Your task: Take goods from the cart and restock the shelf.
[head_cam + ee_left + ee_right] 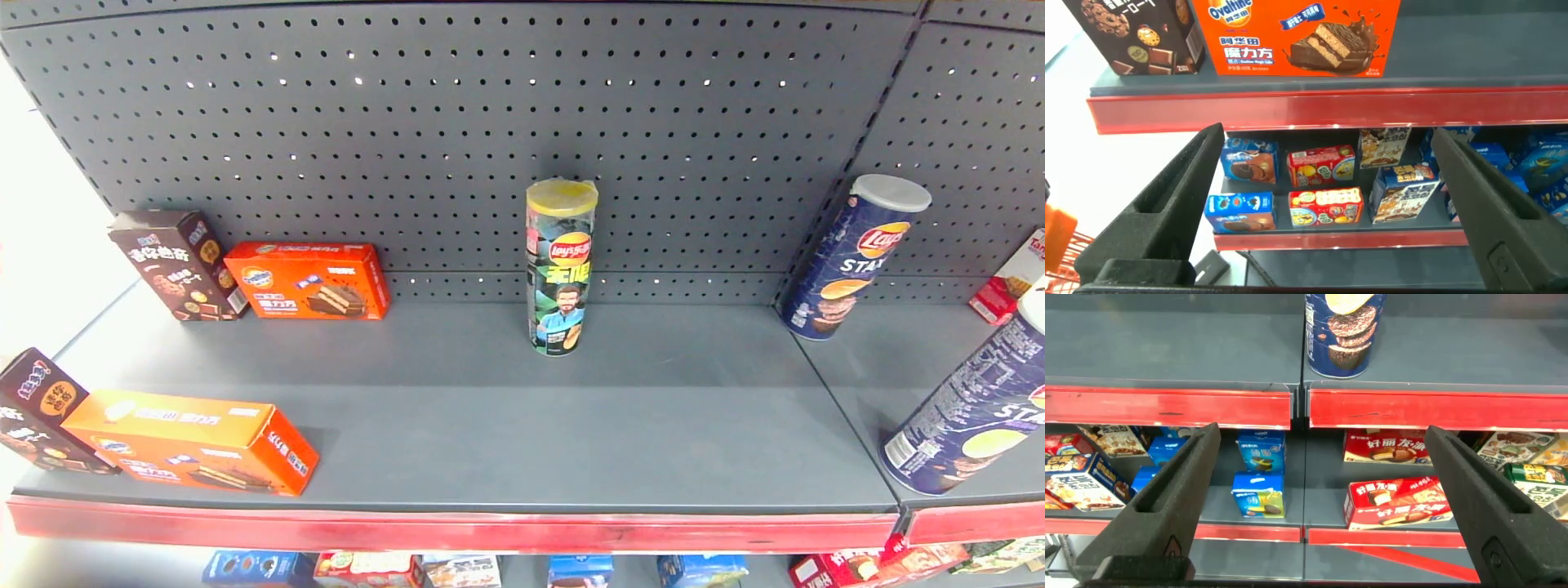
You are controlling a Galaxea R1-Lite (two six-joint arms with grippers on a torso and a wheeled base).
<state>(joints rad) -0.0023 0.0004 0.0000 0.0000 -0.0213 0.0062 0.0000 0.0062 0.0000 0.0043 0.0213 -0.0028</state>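
Nearest the wrist cameras, the left gripper is seen with its fingers spread wide and nothing held between them; the right gripper is likewise spread and empty. Both are held in front of the red front rail. On the shelf, at the lower left of the head view, an orange box is laid near the front edge, with a dark brown box just beside it. At the lower right a blue can is placed. Farther back, at the centre, a yellow-lidded chip can is stood upright close to the pegboard. At the back left a second orange box and a brown box are set side by side; at the back right a grey-lidded blue can is found.
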